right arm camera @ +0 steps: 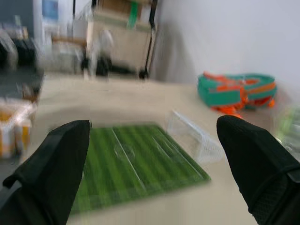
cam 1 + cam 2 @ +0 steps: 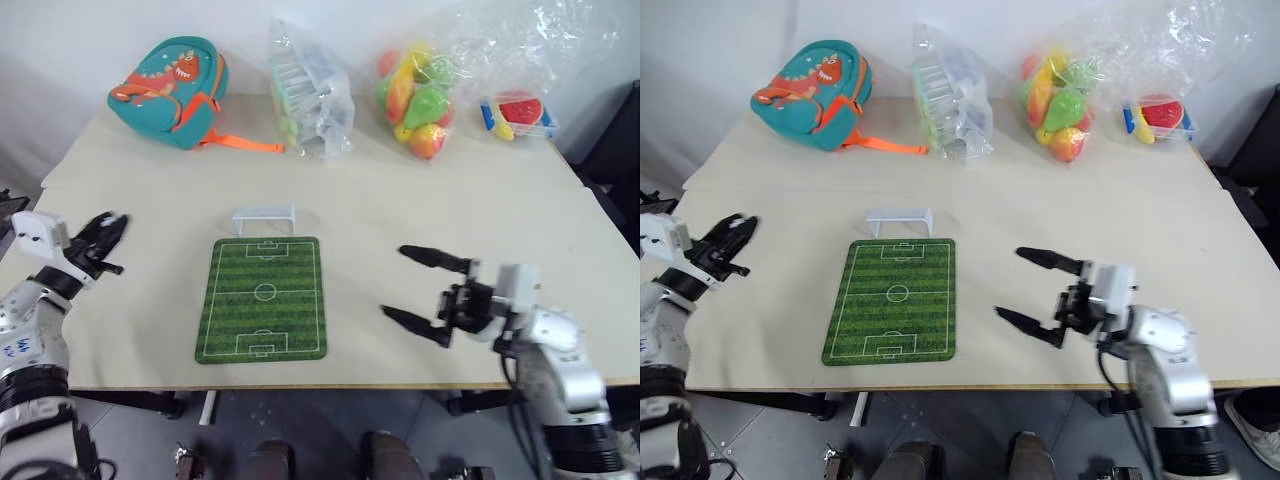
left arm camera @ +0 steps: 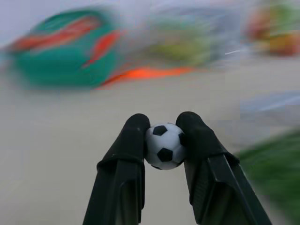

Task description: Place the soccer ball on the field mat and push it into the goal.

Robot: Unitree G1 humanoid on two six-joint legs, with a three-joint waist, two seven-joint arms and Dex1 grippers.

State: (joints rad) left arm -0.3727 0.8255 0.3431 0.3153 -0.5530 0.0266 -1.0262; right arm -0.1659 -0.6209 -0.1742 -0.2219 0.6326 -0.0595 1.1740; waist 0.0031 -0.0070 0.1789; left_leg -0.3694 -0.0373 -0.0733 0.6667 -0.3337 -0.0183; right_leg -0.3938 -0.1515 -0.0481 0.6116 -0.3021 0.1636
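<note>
Left claw [image 3: 164, 140] pinches the soccer ball [image 3: 164, 146], off the field mat's [image 2: 262, 298] left side; mat's long axis points at the goal [image 2: 264, 219]. Right claw [image 2: 420, 285] wide, empty.

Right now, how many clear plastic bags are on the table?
3, all along the far edge: one holding white goal frames beside the backpack, one with toy fruit in the middle, one with a watermelon toy farthest right. None seems hidden.
</note>
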